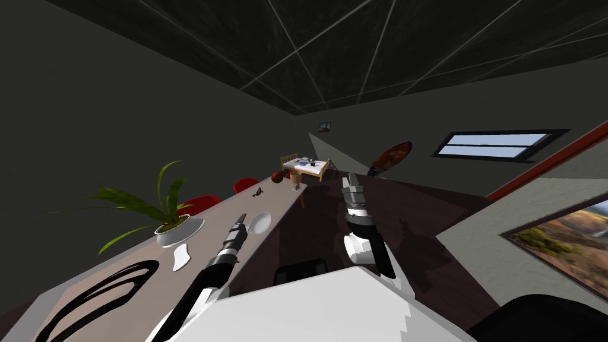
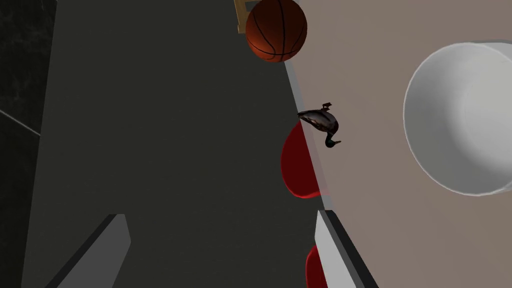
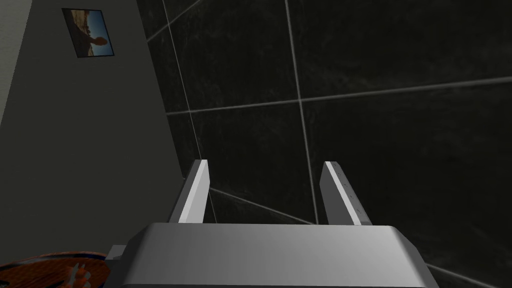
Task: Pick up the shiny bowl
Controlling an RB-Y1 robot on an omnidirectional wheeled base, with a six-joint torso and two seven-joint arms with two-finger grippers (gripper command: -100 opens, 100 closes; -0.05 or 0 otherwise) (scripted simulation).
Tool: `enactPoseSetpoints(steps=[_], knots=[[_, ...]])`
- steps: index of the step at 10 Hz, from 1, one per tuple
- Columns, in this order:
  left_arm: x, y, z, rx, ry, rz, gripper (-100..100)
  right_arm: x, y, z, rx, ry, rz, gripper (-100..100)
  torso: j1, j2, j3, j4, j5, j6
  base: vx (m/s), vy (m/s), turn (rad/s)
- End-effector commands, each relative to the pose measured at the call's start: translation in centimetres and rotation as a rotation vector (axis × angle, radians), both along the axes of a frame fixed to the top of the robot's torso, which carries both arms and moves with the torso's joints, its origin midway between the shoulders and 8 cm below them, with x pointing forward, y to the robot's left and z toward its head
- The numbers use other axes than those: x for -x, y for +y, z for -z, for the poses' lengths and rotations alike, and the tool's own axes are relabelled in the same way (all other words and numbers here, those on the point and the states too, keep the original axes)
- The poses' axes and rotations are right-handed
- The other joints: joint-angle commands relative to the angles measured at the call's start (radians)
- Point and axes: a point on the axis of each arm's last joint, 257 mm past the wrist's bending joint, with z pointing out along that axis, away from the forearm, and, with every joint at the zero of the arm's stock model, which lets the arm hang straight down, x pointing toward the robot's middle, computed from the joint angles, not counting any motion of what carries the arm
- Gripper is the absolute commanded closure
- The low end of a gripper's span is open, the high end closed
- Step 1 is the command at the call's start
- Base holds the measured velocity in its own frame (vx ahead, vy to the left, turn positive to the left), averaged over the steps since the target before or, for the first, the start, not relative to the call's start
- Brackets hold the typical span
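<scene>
Left wrist view: my left gripper [image 2: 220,250] hovers with its two blades spread and nothing between them. One blade lies over the edge of the table [image 2: 380,165], the other out past it. Just to one side of the gripper sits the bowl [image 2: 462,120], pale and smooth, upright on the tabletop and outside the blades' span. It looks rigid, thin-walled and light, probably slick, so I judge the rim the best hold: one blade inside the wall, one outside. Farther along the table stand a small duck figure [image 2: 322,125] and then a basketball [image 2: 276,29]. The right gripper [image 1: 351,181] is raised over the dark floor beside the table, blades apart and empty.
</scene>
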Motion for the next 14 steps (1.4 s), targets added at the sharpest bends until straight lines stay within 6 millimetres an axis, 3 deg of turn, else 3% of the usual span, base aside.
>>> enactPoseSetpoints(steps=[1, 6, 9, 14], knots=[[0.3, 0.2, 1.1, 0.013, 0.038, -0.005, -100, 0.0, 0.0, 0.0, 0.000, 0.000, 0.000, 0, 0.000, 0.000, 0.000, 0.000, 0.000, 0.000, 0.034, -0.039, -0.038], [2.7, 1.5, 7.2, 0.067, 0.226, -0.042, -100, 0.0, 0.0, 0.0, 0.000, 0.000, 0.000, 0, 0.001, 0.000, 0.000, 0.000, 0.000, 0.000, 0.040, -0.028, -0.068], [3.9, 2.0, 9.5, 0.084, 0.303, -0.056, -100, 0.0, 0.0, 0.0, 0.000, 0.000, 0.000, 0, 0.001, -0.001, 0.000, 0.000, 0.000, 0.000, 0.042, -0.022, -0.055], [7.5, 3.9, 14.9, 0.116, 0.488, -0.103, -100, 0.0, 0.0, 0.0, 0.000, 0.000, 0.000, 0, 0.002, -0.001, 0.000, 0.000, 0.000, 0.000, 0.050, -0.010, -0.062]])
